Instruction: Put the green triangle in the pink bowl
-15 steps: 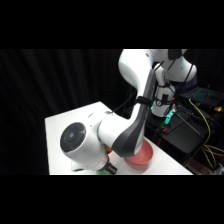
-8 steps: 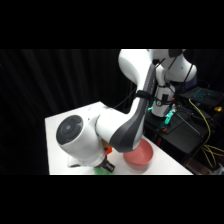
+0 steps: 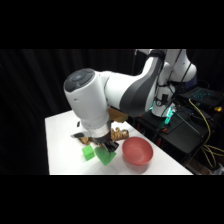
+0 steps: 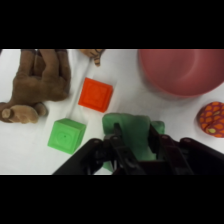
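Observation:
The green triangle, a pale green wedge, sits between my gripper's two black fingers, which are shut on it. In the side view the gripper hangs under the big white wrist and holds the wedge well above the table. The pink bowl stands right of the wedge, a short gap away. Its rim fills the upper right of the wrist view.
A small bright green cube lies just left of the wedge, also visible from the side. An orange-red block and a brown plush toy lie beyond it. An orange patterned object lies below the bowl. The table's front edge is close.
The arm's wrist has risen and swung a little to the right. The green triangle has come up off the table with the gripper.

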